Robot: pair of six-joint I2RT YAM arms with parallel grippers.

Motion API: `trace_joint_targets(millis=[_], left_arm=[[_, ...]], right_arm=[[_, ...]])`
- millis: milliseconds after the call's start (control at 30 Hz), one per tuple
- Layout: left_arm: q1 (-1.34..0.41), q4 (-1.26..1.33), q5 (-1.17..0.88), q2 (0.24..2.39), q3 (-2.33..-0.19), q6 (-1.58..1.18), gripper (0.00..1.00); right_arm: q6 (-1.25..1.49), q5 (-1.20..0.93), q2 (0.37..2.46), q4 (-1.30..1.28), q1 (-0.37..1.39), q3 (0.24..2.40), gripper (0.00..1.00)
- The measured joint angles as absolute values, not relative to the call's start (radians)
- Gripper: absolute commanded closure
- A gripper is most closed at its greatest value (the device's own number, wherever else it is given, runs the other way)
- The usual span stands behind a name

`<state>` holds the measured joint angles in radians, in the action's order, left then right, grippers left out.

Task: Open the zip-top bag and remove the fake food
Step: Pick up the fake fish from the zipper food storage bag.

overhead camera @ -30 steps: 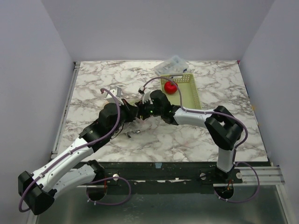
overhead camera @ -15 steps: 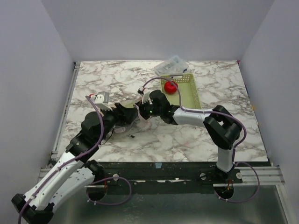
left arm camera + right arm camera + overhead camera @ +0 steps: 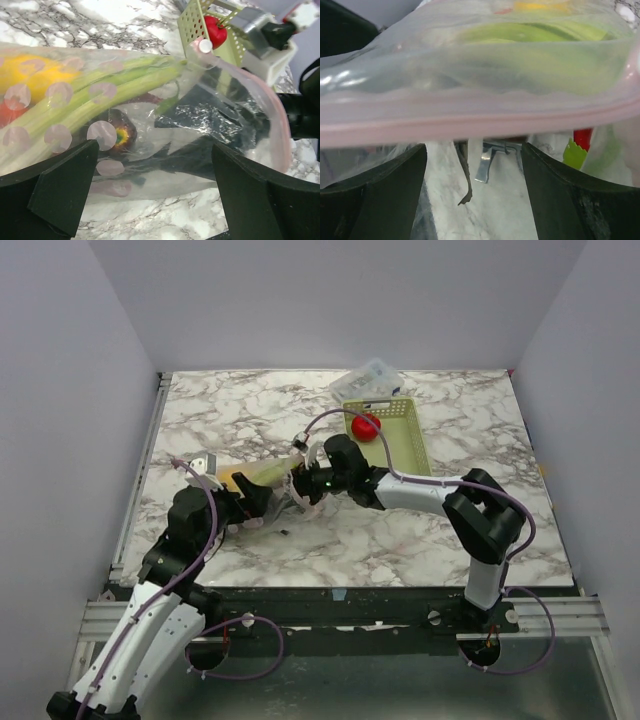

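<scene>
The zip-top bag (image 3: 272, 490) lies on the marble between my two grippers, its pinkish zip strip (image 3: 280, 135) toward the right arm. Fake food shows through the plastic: a pale green leek (image 3: 100, 95), a yellow lemon (image 3: 35, 80) and a dark purple beet (image 3: 117, 132). A red chili (image 3: 582, 136) shows in the right wrist view. One red round fruit (image 3: 365, 426) sits in the basket. My left gripper (image 3: 154, 147) is open, the bag just beyond its fingertips. My right gripper (image 3: 473, 146) is open too, at the bag's mouth, with the zip strip (image 3: 470, 122) stretched across just above its fingers.
The pale green slotted basket (image 3: 402, 445) stands to the right behind the bag. A clear rigid plastic box (image 3: 368, 380) sits at its far end. Both forearms converge over the table's middle.
My left gripper went from shut to open, letting go of the bag, and the left arm drew back to the left. The right arm barely moved.
</scene>
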<state>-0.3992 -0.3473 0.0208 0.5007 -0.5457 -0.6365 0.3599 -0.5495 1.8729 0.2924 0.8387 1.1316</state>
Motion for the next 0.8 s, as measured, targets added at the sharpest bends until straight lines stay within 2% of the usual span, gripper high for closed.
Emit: trace_joint_targets(millis=[267, 400, 633, 800], left_arm=[[-0.355, -0.350, -0.044, 0.491, -0.519, -0.640, 0.02], [-0.352, -0.351, -0.059, 0.464, -0.502, -0.646, 0.02], [-0.348, -0.353, -0.065, 0.422, -0.485, -0.668, 0.02], [-0.348, -0.377, -0.045, 0.391, -0.469, -0.701, 0.02]], right_arm=[[0.301, -0.686, 1.838, 0.293, 0.839, 1.124, 0.17], [0.285, -0.727, 1.840, 0.288, 0.839, 1.126, 0.23], [0.280, -0.741, 1.894, 0.251, 0.839, 1.161, 0.25], [0.278, -0.742, 1.908, 0.236, 0.839, 1.161, 0.34]])
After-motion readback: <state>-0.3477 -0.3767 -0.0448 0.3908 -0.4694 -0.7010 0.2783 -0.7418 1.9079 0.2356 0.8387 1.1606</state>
